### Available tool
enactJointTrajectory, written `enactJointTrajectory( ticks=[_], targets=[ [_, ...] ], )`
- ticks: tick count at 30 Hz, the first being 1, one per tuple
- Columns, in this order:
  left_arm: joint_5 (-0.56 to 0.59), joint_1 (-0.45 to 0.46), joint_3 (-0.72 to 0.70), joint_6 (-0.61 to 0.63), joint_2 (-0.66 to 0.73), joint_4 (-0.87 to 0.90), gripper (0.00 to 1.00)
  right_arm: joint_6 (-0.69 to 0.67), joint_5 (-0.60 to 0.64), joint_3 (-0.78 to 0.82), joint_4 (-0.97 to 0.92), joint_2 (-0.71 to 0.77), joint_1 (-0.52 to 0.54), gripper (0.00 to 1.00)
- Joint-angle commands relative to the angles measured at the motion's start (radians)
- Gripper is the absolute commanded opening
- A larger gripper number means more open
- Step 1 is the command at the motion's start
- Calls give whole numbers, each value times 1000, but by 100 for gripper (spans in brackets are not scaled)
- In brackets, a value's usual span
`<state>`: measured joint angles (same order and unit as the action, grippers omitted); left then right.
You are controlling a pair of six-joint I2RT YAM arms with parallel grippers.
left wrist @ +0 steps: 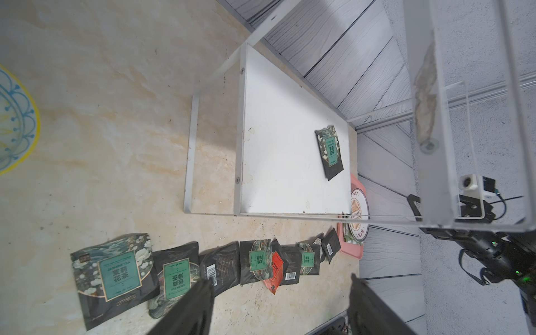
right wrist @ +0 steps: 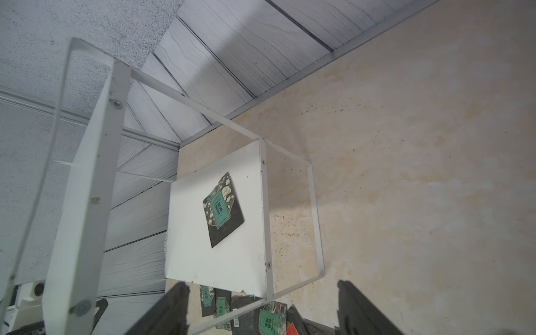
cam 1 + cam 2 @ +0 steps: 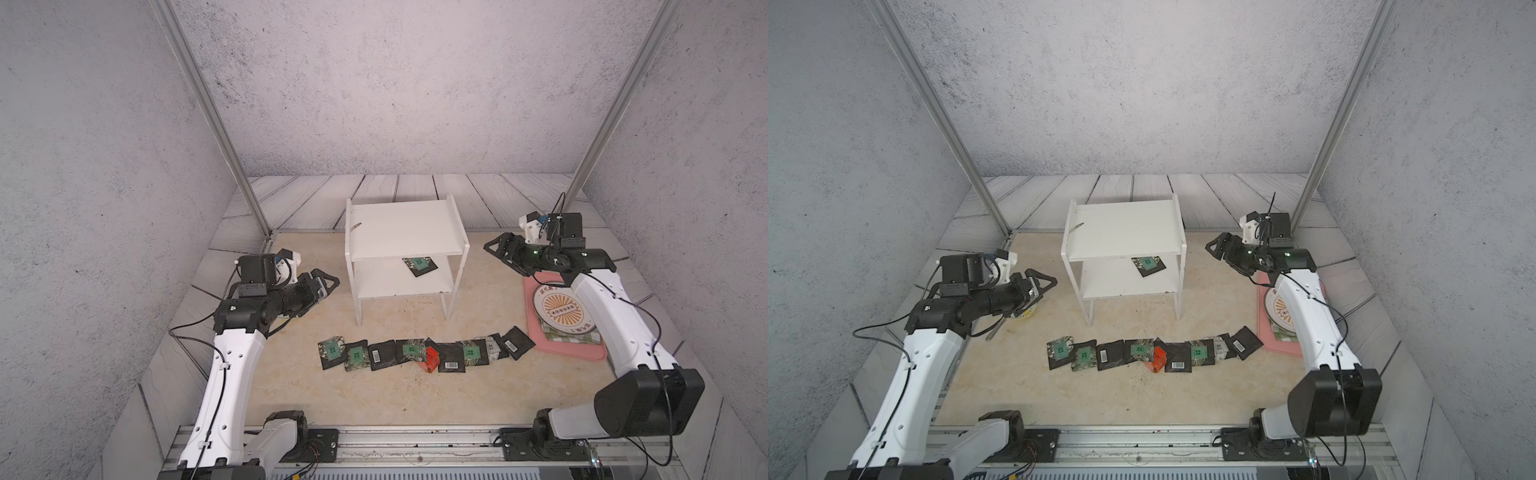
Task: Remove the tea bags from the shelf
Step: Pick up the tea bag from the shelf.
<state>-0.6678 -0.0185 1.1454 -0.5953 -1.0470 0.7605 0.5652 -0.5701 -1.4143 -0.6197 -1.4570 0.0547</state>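
Observation:
The white two-tier shelf (image 3: 405,232) (image 3: 1125,232) stands at the middle back of the table. One black tea bag with a green label (image 3: 419,265) (image 3: 1148,264) (image 1: 330,150) (image 2: 223,213) lies on its lower board, near the right side. The top board holds no tea bags. Several more tea bags (image 3: 415,353) (image 3: 1142,353) (image 1: 220,266) lie in a row on the table in front of the shelf, among them a red-orange one (image 3: 431,359) (image 3: 1158,359). My left gripper (image 3: 323,283) (image 3: 1044,282) (image 1: 281,278) hovers open left of the shelf. My right gripper (image 3: 496,245) (image 3: 1217,245) (image 2: 264,282) hovers open to its right. Neither holds anything.
A pink tray (image 3: 582,354) at the right carries a patterned plate (image 3: 559,309) and a folded checked cloth, partly under my right arm. A yellow-rimmed bowl (image 3: 1025,313) (image 1: 17,121) sits below my left gripper. Metal frame posts rise at both back corners.

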Motion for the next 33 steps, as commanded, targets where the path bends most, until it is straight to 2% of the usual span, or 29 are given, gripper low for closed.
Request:
enactJointTrajectory(
  ticks=[1,6,17,24,33],
  targets=[
    [-22,14,-18,-13,12,-42,76,26,-97,11,90,-80,-2,84],
    [-18,25,-35,-18,1,-54,76,38,-212,-33,110,-213,2,89],
    [-9,37,-57,-21,-18,-76,76,2,-291,-141,98,-402,95,89],
    [-12,40,-71,-19,-24,-88,75,-13,-309,-215,75,-499,148,88],
    [-14,48,-84,-25,-32,-101,75,-81,-261,-311,-22,-589,203,87]
  ],
)
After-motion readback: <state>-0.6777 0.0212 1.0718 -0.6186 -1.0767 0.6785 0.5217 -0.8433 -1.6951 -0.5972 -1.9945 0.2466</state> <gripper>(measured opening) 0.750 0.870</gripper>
